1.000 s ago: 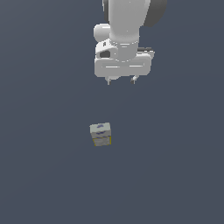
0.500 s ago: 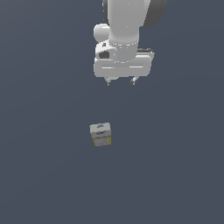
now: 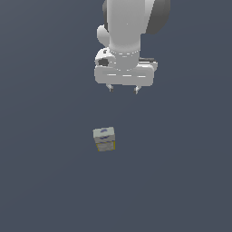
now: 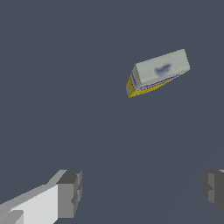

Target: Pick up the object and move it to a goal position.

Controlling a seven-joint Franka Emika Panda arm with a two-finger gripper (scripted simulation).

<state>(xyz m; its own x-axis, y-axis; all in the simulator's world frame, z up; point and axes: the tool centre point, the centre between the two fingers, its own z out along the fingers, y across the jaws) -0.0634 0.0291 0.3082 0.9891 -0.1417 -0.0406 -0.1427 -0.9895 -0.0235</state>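
Note:
The object [image 3: 104, 138] is a small pale grey-white box with a bluish mark on top and yellow edges, resting on the dark grey floor. The wrist view also catches the object [image 4: 157, 72], tilted in the picture and apart from the fingers. My gripper [image 3: 123, 89] hangs well above it and slightly toward the exterior view's right, pointing down. Its two short fingertips [image 3: 111, 87] stand wide apart with nothing between them. Seen from the wrist, the gripper [image 4: 140, 192] is open, its grey pads [image 4: 70, 192] far from each other.
A flat dark grey surface [image 3: 45, 181] stretches around the box in every direction. The white arm [image 3: 131, 31] rises out of the exterior view's upper edge.
The arm has drifted a little toward the exterior view's left. The box has stayed in place.

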